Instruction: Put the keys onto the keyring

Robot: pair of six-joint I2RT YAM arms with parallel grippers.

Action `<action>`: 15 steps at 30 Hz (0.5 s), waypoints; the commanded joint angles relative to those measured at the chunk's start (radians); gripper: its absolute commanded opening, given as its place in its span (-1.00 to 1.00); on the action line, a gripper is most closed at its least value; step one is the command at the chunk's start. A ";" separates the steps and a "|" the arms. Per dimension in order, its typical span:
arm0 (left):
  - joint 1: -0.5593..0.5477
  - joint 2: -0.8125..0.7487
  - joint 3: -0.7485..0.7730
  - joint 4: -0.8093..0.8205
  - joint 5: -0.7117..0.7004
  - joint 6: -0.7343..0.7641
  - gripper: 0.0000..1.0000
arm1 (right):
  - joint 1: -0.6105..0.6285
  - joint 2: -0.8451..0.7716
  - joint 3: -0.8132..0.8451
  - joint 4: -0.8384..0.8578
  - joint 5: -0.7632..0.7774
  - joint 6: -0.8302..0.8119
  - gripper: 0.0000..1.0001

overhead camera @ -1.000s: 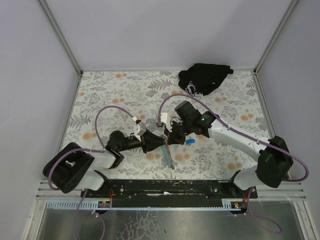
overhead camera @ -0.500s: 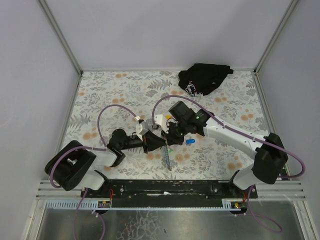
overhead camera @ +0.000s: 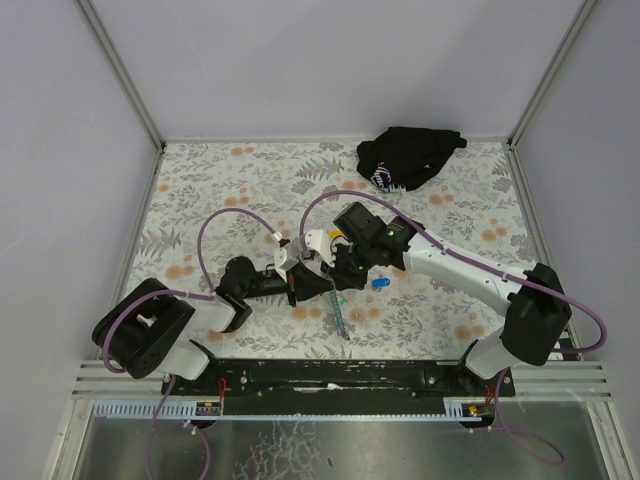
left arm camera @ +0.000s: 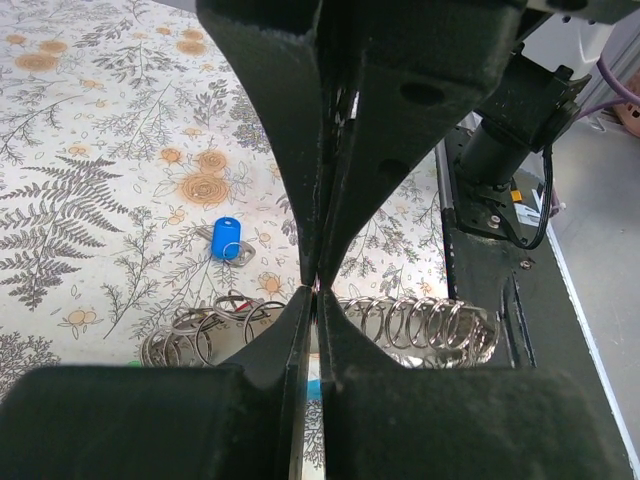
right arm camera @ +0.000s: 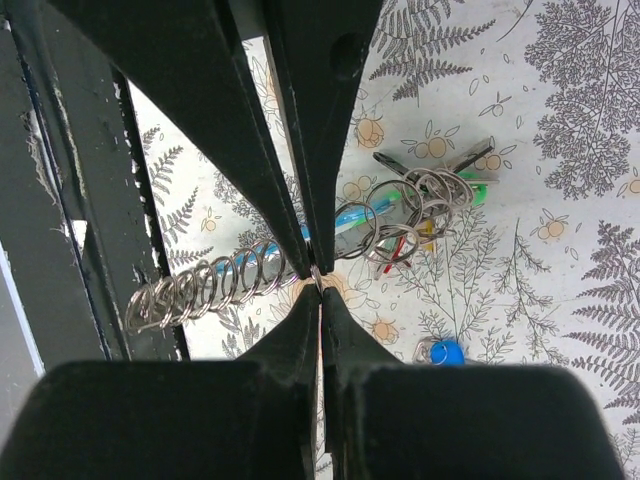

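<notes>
The keyring [right arm camera: 220, 285] is a row of several thin silver rings strung along a light-blue strap [overhead camera: 338, 315], with green and red tags [right arm camera: 420, 205] at one end. My left gripper [overhead camera: 318, 283] and right gripper [overhead camera: 333, 275] meet tip to tip over it. Each is shut on the same thin ring, seen at the left gripper [left arm camera: 315, 292] and the right gripper [right arm camera: 319, 280]. The keys [overhead camera: 380, 284] with their blue tag [left arm camera: 226, 238] lie flat on the floral table, apart from both grippers and just right of them. The same blue tag [right arm camera: 447, 352] shows low in the right wrist view.
A black cloth bundle [overhead camera: 408, 157] sits at the back right. The black mounting rail [overhead camera: 340, 375] runs along the near edge. Grey walls close the table on three sides.
The left gripper's jaws have shut. The right arm has turned slightly, keeping its tips against the left gripper's. The keys have not moved.
</notes>
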 commanded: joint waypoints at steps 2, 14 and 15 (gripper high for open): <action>-0.001 0.003 -0.028 0.107 -0.045 -0.015 -1.00 | 0.009 -0.089 -0.006 0.095 0.000 0.019 -0.87; -0.001 0.027 -0.076 0.268 -0.118 -0.079 -1.00 | -0.079 -0.318 -0.336 0.497 0.023 0.183 -0.48; -0.002 0.035 -0.076 0.283 -0.117 -0.086 -1.00 | -0.084 -0.339 -0.363 0.534 0.022 0.199 -0.48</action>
